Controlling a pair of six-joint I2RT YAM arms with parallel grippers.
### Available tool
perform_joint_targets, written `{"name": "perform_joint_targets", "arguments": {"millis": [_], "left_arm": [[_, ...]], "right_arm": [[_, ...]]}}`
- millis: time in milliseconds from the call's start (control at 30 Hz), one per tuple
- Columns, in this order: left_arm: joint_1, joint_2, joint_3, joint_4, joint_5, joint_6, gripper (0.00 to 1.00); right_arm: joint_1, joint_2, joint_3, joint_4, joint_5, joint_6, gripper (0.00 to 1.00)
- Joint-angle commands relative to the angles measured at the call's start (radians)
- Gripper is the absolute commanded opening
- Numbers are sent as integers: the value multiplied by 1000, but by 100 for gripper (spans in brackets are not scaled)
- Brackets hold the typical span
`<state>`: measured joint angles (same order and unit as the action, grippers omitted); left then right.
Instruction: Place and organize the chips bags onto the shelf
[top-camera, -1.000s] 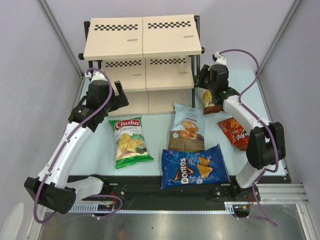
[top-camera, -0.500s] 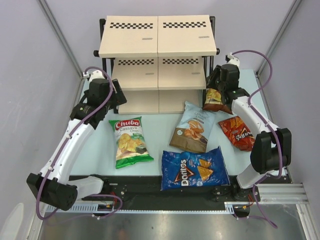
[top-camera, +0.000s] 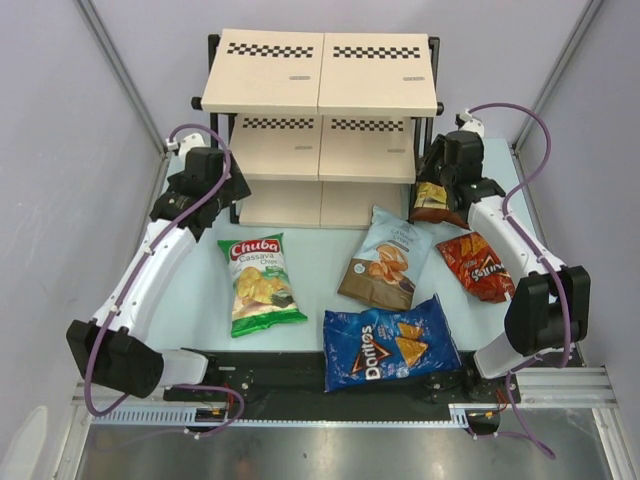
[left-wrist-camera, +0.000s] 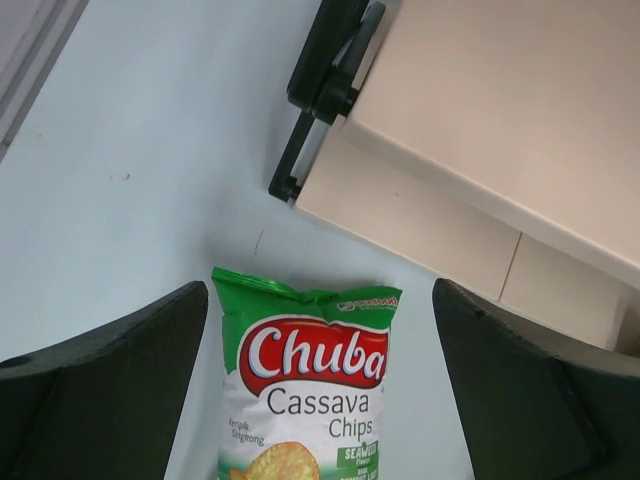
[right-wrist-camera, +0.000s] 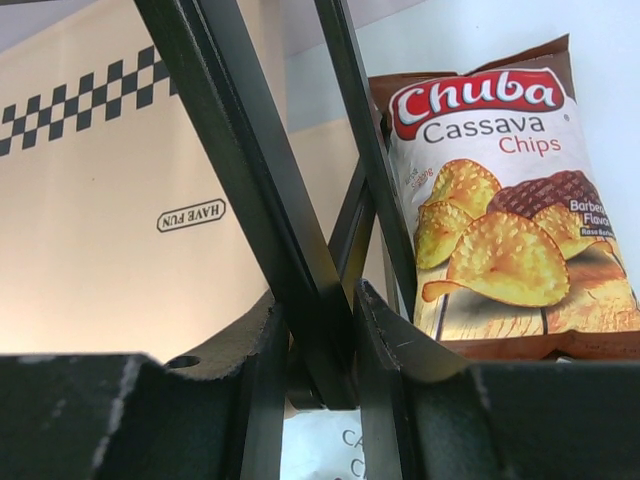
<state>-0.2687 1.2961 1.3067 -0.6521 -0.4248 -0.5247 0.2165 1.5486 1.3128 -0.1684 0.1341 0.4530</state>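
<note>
The shelf (top-camera: 320, 70) stands at the back of the table. My right gripper (top-camera: 428, 172) is shut on a black bar of its right side frame (right-wrist-camera: 240, 150); in the right wrist view my gripper (right-wrist-camera: 322, 330) has both pads against the bar. The small brown Chuba bag (top-camera: 432, 203) leans by that side and also shows in the right wrist view (right-wrist-camera: 500, 200). My left gripper (top-camera: 222, 190) is open and empty by the shelf's left front corner, above the top of the green Chuba bag (left-wrist-camera: 310, 390). The green bag (top-camera: 260, 285), the pale blue-and-brown bag (top-camera: 385, 258), the blue Doritos (top-camera: 388, 345) and the red Doritos (top-camera: 478, 265) lie flat on the table.
Grey walls close in the left and right sides. The shelf's lower boards (left-wrist-camera: 500, 100) sit just beyond my left gripper (left-wrist-camera: 318, 300). The black base rail (top-camera: 300, 375) runs along the near edge.
The shelf has slid to the right with my right gripper on its frame. The small brown bag and the pale bag shifted right too. My left gripper drew back a little and stays open.
</note>
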Motion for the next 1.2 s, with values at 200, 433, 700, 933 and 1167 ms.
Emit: {"name": "perform_joint_targets", "arguments": {"millis": [200, 433, 700, 933, 1167], "left_arm": [[22, 52, 114, 35, -34, -12, 100], [29, 34, 91, 22, -46, -15, 100], [29, 9, 68, 19, -17, -11, 100], [29, -15, 26, 34, 37, -5, 100], [-55, -14, 32, 88, 86, 103, 96]], "right_arm": [[-35, -35, -7, 6, -37, 101, 2], [-57, -5, -7, 104, -50, 78, 0], [-88, 50, 14, 193, -79, 73, 0], [-91, 93, 46, 196, -106, 119, 0], [-94, 61, 97, 135, -114, 122, 69]]}}
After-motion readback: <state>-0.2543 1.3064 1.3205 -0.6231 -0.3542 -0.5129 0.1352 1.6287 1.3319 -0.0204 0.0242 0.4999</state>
